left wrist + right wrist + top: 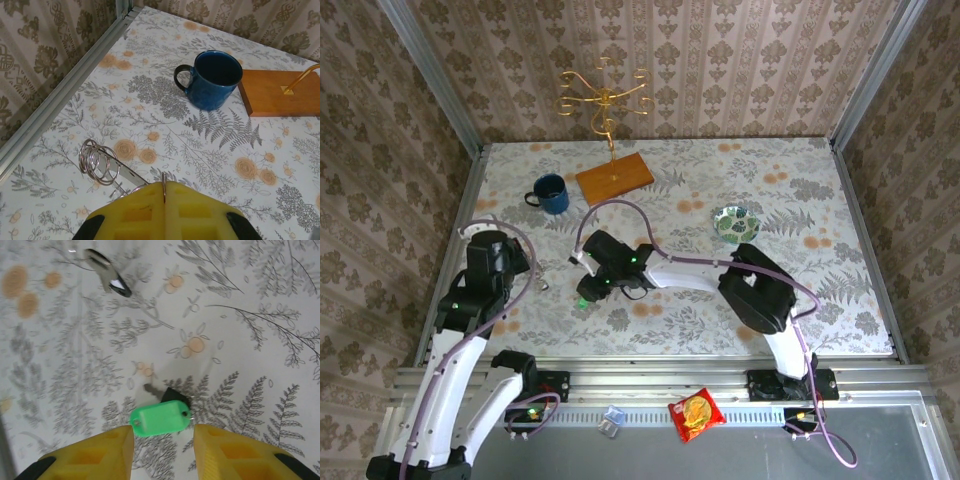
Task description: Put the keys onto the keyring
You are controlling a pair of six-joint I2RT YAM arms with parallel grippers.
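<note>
**A:** Where's the keyring?

**B:** In the left end effector [164,194]. Its yellow fingers are pressed flat together, and the keyring [163,176], a thin wire loop seen edge-on, is pinched in the seam between them.

**A:** And the loops [97,162] in front of it?

**B:** Silver, just ahead of the fingers and off to the left in that wrist view. A flat strip [131,176] runs from them back toward the pads. They throw shadows on the counter [210,150]. I cannot tell whether they touch it, or whether the strip is a key.

**A:** The other side?

**B:** The right end effector [163,437] stands partly open with nothing in it. It hangs low over the counter. The green key [160,420] lies flat just beyond the gap between its two fingers, one end close to a fingertip. A dark piece [174,395] with a short stub lies against the green key's far edge. I cannot tell whether it is a second key.

**A:** How do the arms stand?

**B:** From above, the right arm reaches across to the left half of the counter. Its end effector is near the left one but apart from it.

**A:** Anything else around?

**B:** A blue mug [215,80] stands upright beyond the left end effector, handle to the left. It is just beside a wooden base [277,92] that carries a gold stand [605,95]. A patterned bowl [730,223] sits farther right, well apart from the keys
</note>
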